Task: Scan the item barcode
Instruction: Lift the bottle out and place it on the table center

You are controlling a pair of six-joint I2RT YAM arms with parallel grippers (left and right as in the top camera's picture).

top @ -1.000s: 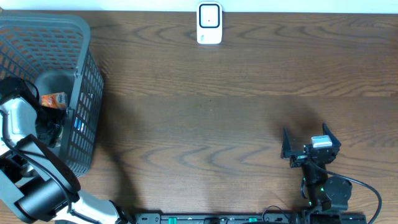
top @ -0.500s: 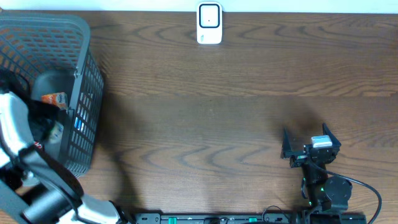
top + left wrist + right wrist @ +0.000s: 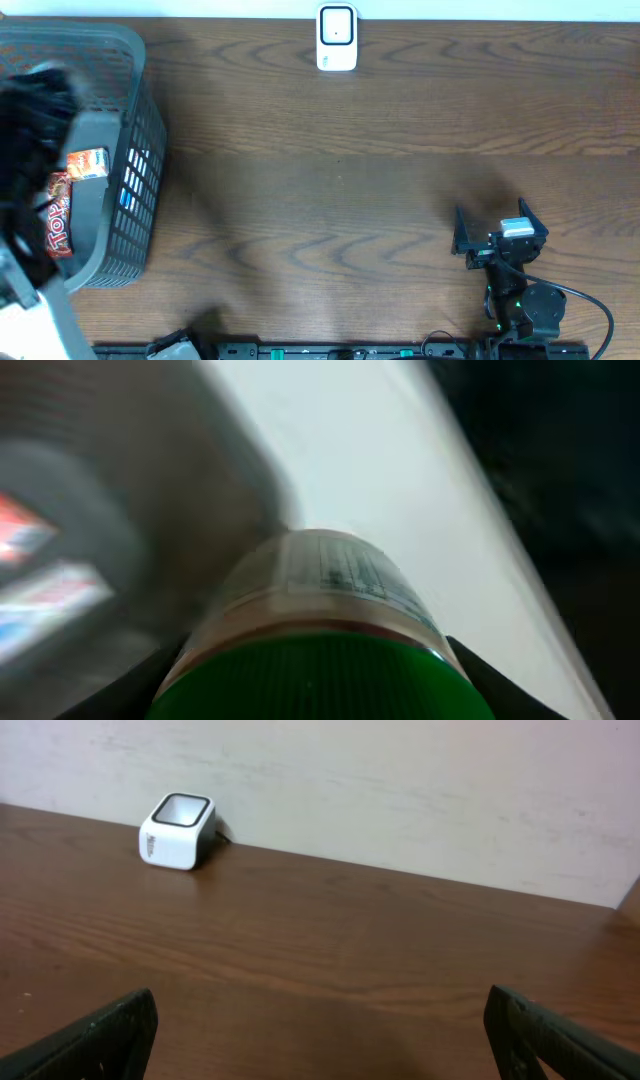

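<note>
Left tool (image 3: 315,685) clamps green-lidded jar (image 3: 300,620); right tool (image 3: 320,1020) gapes idle. Advise turning printed label (image 3: 350,570) toward scanner (image 3: 177,817), well ahead of right tool.

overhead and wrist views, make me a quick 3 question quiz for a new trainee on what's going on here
1. True or false: the right gripper is holding the white scanner.
2. In the left wrist view, what sits between the fingers of the left gripper? A) a green-lidded jar B) a red snack bar C) nothing
3. Where on the table does the white scanner stand, relative to the basket?

Key
1. False: its jaws stand open and empty.
2. A
3. At the far edge near the middle, apart from the basket at the left end.
</note>
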